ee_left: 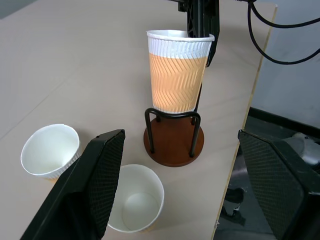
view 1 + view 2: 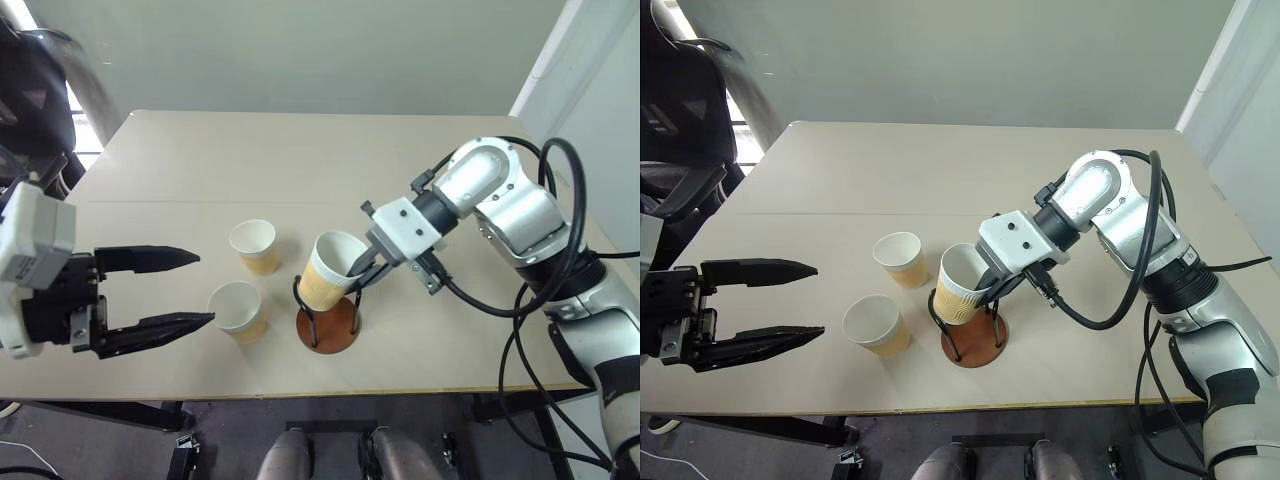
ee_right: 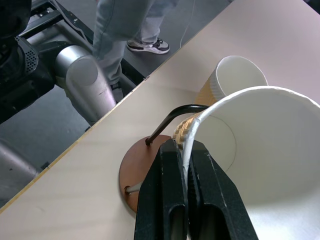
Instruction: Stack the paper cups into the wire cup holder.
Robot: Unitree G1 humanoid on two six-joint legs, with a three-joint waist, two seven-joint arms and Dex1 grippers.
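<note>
Over the wire cup holder (image 2: 328, 322), the right pincer (image 2: 362, 268) pinches a tilted paper cup's (image 2: 330, 271) rim; the left pincer (image 2: 168, 291) hangs open beside two paper cups (image 2: 238, 309) on the tabletop (image 2: 300, 170).

No legible text, labels or numbers anywhere. Cups (image 2: 333, 270) carry only an embossed chevron pattern, no print.

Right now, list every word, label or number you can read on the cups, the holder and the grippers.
None to read.
Cups: only a pressed zigzag pattern, no print.
Holder: plain brown base, bare wire.
Left gripper and right gripper: no markings show.
</note>
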